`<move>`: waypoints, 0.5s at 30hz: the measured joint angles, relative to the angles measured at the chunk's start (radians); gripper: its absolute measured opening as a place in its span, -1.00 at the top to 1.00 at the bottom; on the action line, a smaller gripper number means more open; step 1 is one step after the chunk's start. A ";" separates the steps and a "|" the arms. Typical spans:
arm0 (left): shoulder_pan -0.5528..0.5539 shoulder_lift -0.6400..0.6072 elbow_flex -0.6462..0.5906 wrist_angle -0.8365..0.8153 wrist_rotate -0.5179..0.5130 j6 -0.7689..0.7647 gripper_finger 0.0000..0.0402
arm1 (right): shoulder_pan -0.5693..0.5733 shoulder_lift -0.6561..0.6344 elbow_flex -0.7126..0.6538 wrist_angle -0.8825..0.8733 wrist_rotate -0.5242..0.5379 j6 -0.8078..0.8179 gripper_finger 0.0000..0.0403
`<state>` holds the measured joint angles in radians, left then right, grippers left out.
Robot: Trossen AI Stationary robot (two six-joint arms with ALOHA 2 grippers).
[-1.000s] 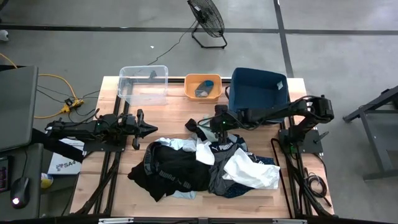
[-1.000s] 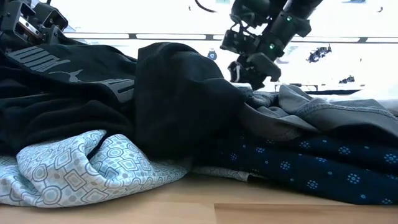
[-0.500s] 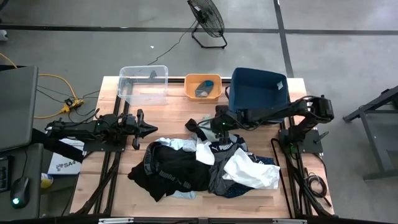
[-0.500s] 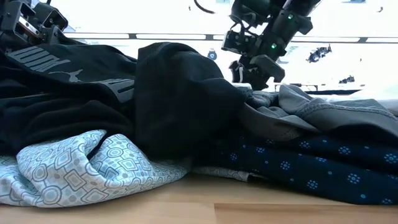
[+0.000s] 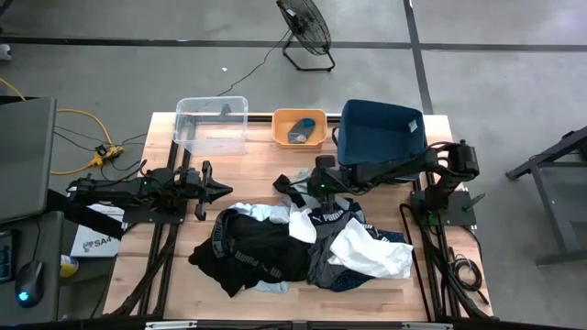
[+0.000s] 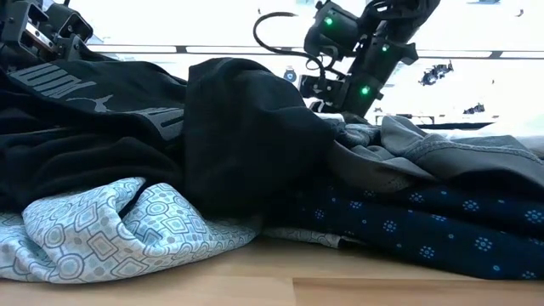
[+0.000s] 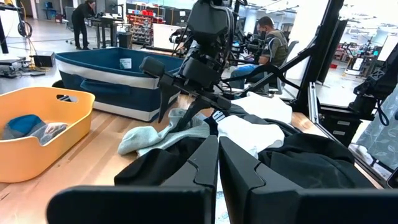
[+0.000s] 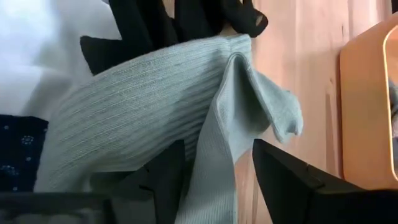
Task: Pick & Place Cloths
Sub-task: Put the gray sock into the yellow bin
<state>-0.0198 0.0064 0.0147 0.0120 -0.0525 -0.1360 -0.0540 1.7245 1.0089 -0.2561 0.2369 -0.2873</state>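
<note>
The right arm is folding in. In the high view its elbow is drawing closer to the dark blue bin (image 5: 381, 137) than half a second ago. In the low view the wrist is tipping further over, with its green lights and a cable loop now showing. The right gripper (image 5: 320, 184) itself is hardly shifting. It is hovering at the 12 o'clock edge of the cloth pile (image 5: 275, 247), so this reads as a change of angle for a downward grasp, not a carry. No cloth is leaving the pile yet, so the pick is probably only beginning.

In its own wrist view the right gripper (image 8: 211, 180) is showing its fingers spread wide. They are straddling a raised fold of the pale ribbed cloth (image 8: 155, 93), which is running between them without being pinched. The left wrist view is confirming this, with the right gripper (image 7: 177, 115) standing apart-fingered over that pale ribbed cloth (image 7: 158, 134).

The left gripper (image 5: 215, 191) is waiting at the pile's 9 o'clock, its fingers pressed together.

The pile is lying at the 6 o'clock side of the table (image 5: 248, 170). It is a rumpled heap of black cloth with white lettering, white, grey and dotted navy, with a patterned light blue piece peeking out underneath. The pale ribbed piece is soft and limp, trailing from the heap toward the orange bin (image 5: 278, 128) at 12 o'clock. It looks easy to bunch, though a black strap is lying against its end.
</note>
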 joint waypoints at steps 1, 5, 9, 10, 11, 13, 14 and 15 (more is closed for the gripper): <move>0.000 0.000 0.000 0.000 0.000 0.000 0.94 | 0.000 0.000 0.000 -0.001 0.000 0.000 0.17; 0.000 0.000 0.000 0.000 0.000 0.000 0.94 | 0.000 0.000 0.000 -0.001 -0.007 0.006 0.48; 0.000 0.000 0.000 0.000 0.000 0.000 0.94 | 0.000 0.000 0.000 -0.001 -0.008 0.039 0.89; 0.000 0.000 0.000 0.000 0.000 0.000 0.94 | 0.000 0.000 0.000 -0.001 -0.008 0.050 0.93; 0.000 0.000 0.000 0.000 0.000 0.000 0.94 | 0.000 -0.001 0.000 0.000 -0.008 0.057 0.95; 0.000 0.000 0.000 0.000 0.000 0.000 0.94 | 0.000 -0.003 0.006 0.001 0.009 0.071 0.96; 0.000 0.000 0.000 0.000 0.000 0.000 0.94 | 0.001 -0.003 0.020 -0.004 0.022 0.080 0.97; 0.000 0.000 0.000 0.000 0.000 0.000 0.94 | 0.002 -0.003 0.038 -0.007 0.031 0.089 0.97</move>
<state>-0.0197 0.0063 0.0147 0.0120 -0.0524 -0.1360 -0.0521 1.7210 1.0473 -0.2630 0.2675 -0.1986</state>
